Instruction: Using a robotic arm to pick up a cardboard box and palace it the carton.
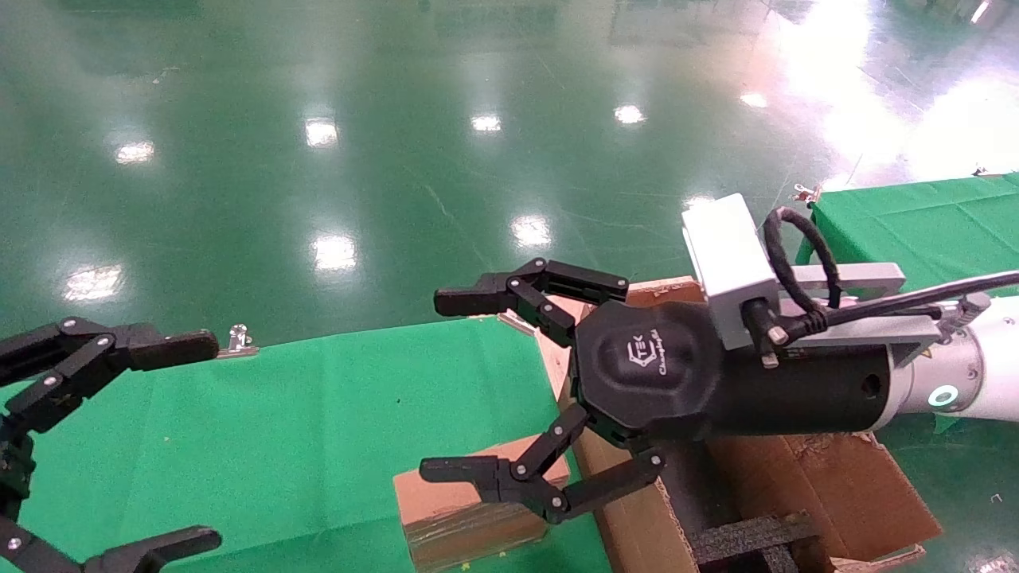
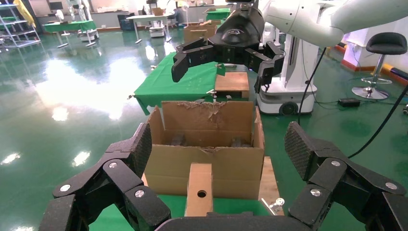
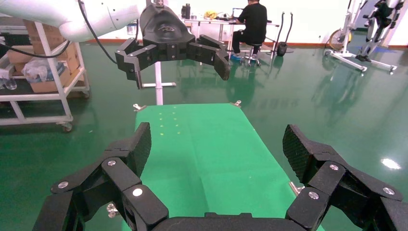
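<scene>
The small brown cardboard box (image 1: 466, 509) stands on the green cloth right beside the carton (image 1: 828, 485), its holed face towards the left wrist view (image 2: 199, 190). The large carton (image 2: 204, 163) is open, with ragged flaps and black foam inserts (image 1: 748, 537). My right gripper (image 1: 442, 386), on the white robotic arm (image 1: 979, 382), is open and empty, and hangs above the box and the carton's near wall. It also shows high in the left wrist view (image 2: 223, 48). My left gripper (image 1: 203, 444) is open and empty at the table's left. The box is out of the right wrist view.
The green-clothed table (image 1: 279, 430) has metal clips (image 1: 239, 342) at its far edge. A second green table (image 1: 915, 223) stands at the right. Shiny green floor lies beyond. A white robot base (image 2: 284, 96) stands behind the carton.
</scene>
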